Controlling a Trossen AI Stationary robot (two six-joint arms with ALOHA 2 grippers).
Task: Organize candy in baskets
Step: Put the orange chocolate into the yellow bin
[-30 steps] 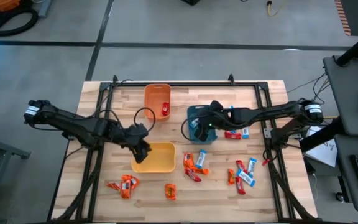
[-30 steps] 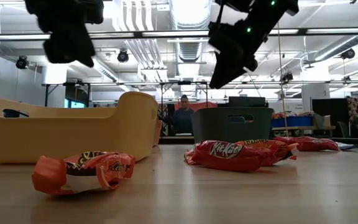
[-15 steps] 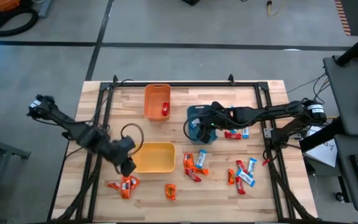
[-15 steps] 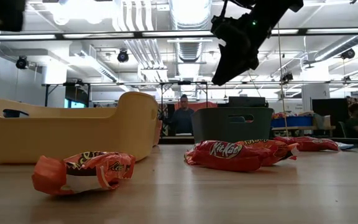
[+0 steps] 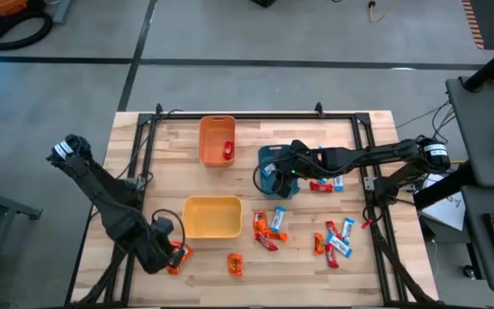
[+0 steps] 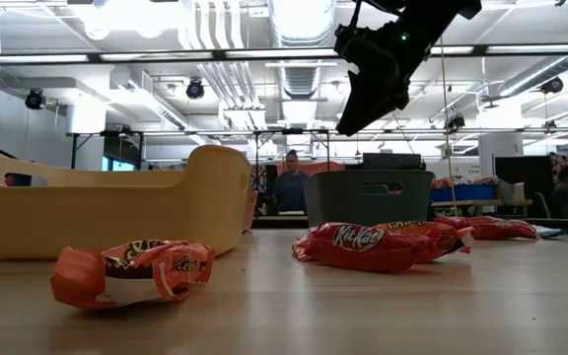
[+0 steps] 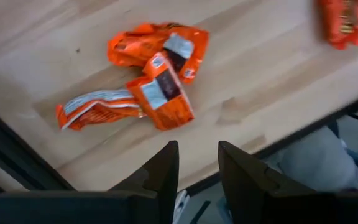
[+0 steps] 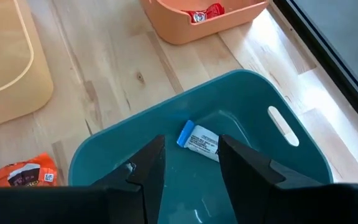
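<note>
My left gripper (image 5: pixel 168 254) (image 7: pixel 197 165) is open and empty. It hovers at the table's near-left corner, just beside three orange candy bars (image 7: pixel 148 81) (image 5: pixel 178 256) that lie flat on the wood. My right gripper (image 5: pixel 274 178) (image 8: pixel 191 165) (image 6: pixel 363 108) is open and empty above the teal basket (image 8: pixel 253 99) (image 5: pixel 264 154). One light-blue candy (image 8: pixel 197 140) lies on that basket's floor. The orange basket (image 5: pixel 217 139) holds a red candy (image 5: pixel 228 151). The yellow basket (image 5: pixel 213 216) stands between the arms.
Loose candy lies on the table: an orange bar (image 5: pixel 235 264) near the near edge, a red and orange cluster (image 5: pixel 268 227) right of the yellow basket, red and blue bars (image 5: pixel 337 240) toward the right, and more (image 5: pixel 324 184) beside the teal basket. A black frame (image 5: pixel 135 172) borders the table.
My left arm has swung from above the yellow basket's left side toward the table's near-left corner and now hangs by the three orange candy bars. My right gripper has stayed over the teal basket.
</note>
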